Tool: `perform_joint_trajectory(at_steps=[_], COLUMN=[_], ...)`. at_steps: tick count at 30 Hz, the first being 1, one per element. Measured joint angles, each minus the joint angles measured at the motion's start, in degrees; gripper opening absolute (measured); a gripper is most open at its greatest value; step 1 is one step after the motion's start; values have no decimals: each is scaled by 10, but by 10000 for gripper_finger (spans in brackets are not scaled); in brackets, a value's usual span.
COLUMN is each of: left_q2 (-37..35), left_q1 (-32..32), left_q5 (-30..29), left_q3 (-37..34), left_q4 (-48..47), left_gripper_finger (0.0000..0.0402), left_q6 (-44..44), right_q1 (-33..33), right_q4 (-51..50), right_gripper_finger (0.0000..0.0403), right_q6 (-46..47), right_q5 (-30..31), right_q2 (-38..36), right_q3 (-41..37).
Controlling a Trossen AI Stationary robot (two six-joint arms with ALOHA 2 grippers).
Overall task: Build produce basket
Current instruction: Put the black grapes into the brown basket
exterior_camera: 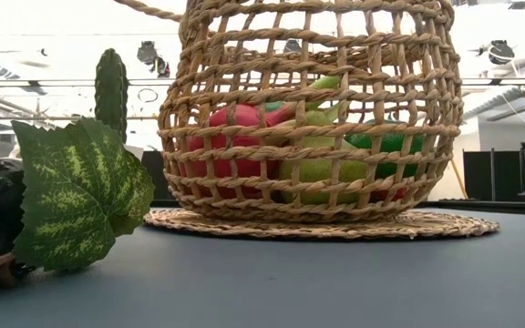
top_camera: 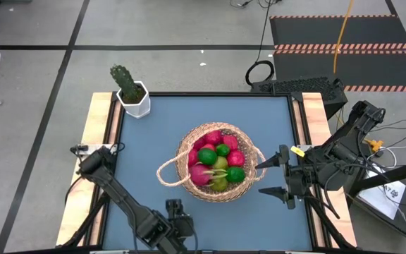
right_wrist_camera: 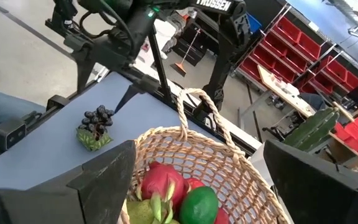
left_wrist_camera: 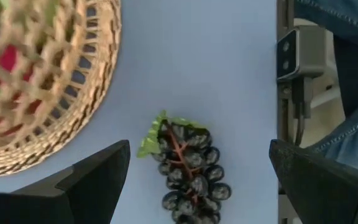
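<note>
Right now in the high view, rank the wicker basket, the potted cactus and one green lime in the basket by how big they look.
1. Wicker basket: by far the largest, holding all the fruit but the grapes.
2. Potted cactus: clearly smaller, standing at the table's far left corner.
3. Green lime: smallest, about the same size as the other fruits around it.

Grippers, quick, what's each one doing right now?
Left gripper: open, above the grape bunch, holding nothing.
Right gripper: open, beside the basket, empty.
</note>
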Motion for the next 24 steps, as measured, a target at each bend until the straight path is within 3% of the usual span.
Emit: perform_joint_trajectory(at_steps=[11,19,24], left_q2=[22,30,30], left_q1=[-4,-13,-29], left_q5=[-7,-8,-7], left_q3=[-3,-56,-111], left_q4=[19,66,91], left_gripper_finger=[385,385,385], left_q6=[-31,-105,-166], right_q1=[0,0,0], right_q4=[17,153,239], right_gripper_finger=[348,348,348], right_q6=[44,21,62], right_q5=[-2,-2,-2], right_q2=[1,1,2], right_q3=[-13,-73,-104])
